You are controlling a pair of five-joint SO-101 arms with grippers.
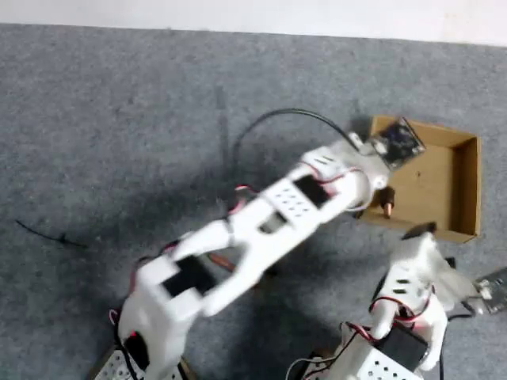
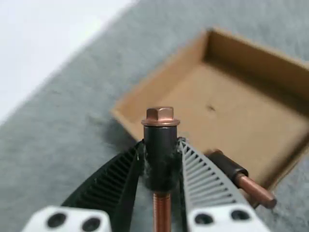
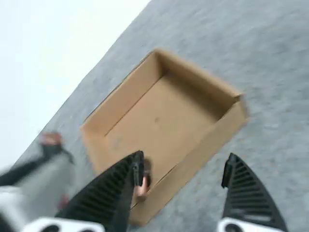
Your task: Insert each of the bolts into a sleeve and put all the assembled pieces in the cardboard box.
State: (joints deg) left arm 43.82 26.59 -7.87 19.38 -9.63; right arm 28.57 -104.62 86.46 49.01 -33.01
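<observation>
Upright bolt (image 2: 159, 116) in sleeve (image 2: 159, 154), clamped between left fingers (image 2: 116, 183) just beside box (image 2: 159, 72) rim. Another sleeved bolt (image 2: 236, 176) lies at box corner. Near box, right fingers (image 3: 111, 188) apart.

a white left arm (image 1: 277, 210) stretches diagonally over the grey carpeted table (image 1: 119, 119) to the near left corner of a shallow brown cardboard box (image 1: 434, 180); a copper bolt in a black sleeve (image 1: 388, 204) shows at the box's left wall, just under the arm's wrist; a white right arm (image 1: 420, 293) sits near the box's front wall; a thin black cable (image 1: 295, 111) loops above the left arm.
</observation>
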